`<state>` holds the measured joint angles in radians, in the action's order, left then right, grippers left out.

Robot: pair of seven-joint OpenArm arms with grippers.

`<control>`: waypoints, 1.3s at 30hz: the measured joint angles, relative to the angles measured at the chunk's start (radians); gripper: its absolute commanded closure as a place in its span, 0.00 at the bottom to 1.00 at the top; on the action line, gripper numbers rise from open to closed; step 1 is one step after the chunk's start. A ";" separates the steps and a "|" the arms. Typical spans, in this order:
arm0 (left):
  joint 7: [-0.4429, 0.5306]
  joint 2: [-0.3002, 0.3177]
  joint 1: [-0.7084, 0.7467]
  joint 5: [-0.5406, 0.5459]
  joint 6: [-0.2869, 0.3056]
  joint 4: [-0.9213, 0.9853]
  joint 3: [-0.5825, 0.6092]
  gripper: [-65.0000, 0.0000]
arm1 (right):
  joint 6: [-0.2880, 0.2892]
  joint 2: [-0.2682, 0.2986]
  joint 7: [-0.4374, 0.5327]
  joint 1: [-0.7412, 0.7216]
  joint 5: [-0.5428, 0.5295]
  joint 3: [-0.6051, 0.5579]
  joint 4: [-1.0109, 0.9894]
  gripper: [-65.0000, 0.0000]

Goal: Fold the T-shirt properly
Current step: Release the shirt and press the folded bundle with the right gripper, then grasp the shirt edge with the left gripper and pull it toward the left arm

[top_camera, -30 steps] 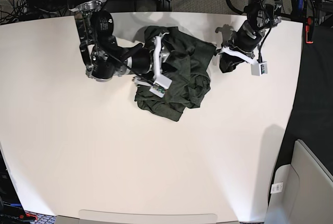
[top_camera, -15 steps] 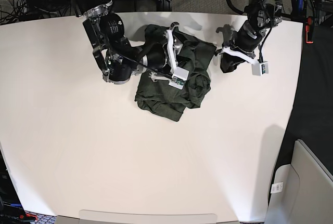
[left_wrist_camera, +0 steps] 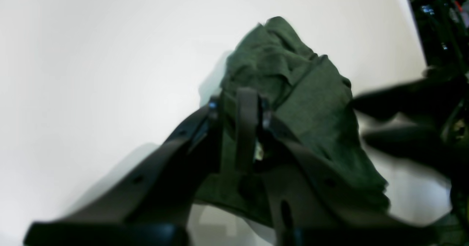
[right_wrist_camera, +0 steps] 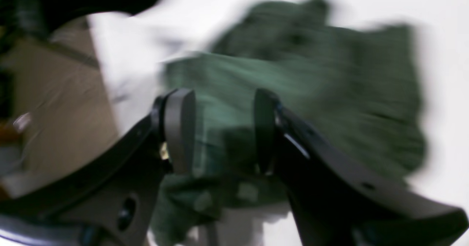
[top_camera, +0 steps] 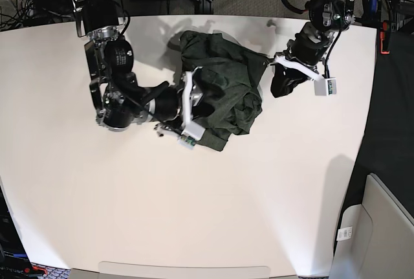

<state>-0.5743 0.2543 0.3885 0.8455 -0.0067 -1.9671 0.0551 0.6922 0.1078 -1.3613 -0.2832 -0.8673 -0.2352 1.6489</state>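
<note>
Toward the near edge of the white table (top_camera: 194, 214) I have broad bare surface. Farther back, the T-shirt (top_camera: 226, 91) lies bunched near the far edge. My right gripper (top_camera: 194, 101) sits at its left side, jaws parted above the green cloth, with none between them. My left gripper (top_camera: 266, 65) hangs near the shirt's right corner, jaws nearly closed above the fabric. Since half a second ago the right arm has swung toward the near edge and leftward, and the shirt has kept its place.
</note>
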 measured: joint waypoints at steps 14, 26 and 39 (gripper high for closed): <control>-0.163 0.004 0.010 -0.001 0.002 -0.058 0.187 0.87 | 0.001 0.089 0.012 -0.010 -0.027 0.212 0.010 0.63; -0.158 0.003 -0.035 -0.004 -0.233 -0.059 0.257 0.71 | 0.000 0.103 0.011 0.031 -0.021 0.220 0.010 0.63; -0.155 0.003 -0.060 -0.004 -0.237 -0.075 0.277 0.71 | 0.000 0.103 0.011 0.044 -0.022 0.221 0.005 0.63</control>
<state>-0.7296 0.2577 0.3290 0.8413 -0.2440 -2.0422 0.3321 0.6926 0.2104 -1.3499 -0.2394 -0.8890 -0.0139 1.6539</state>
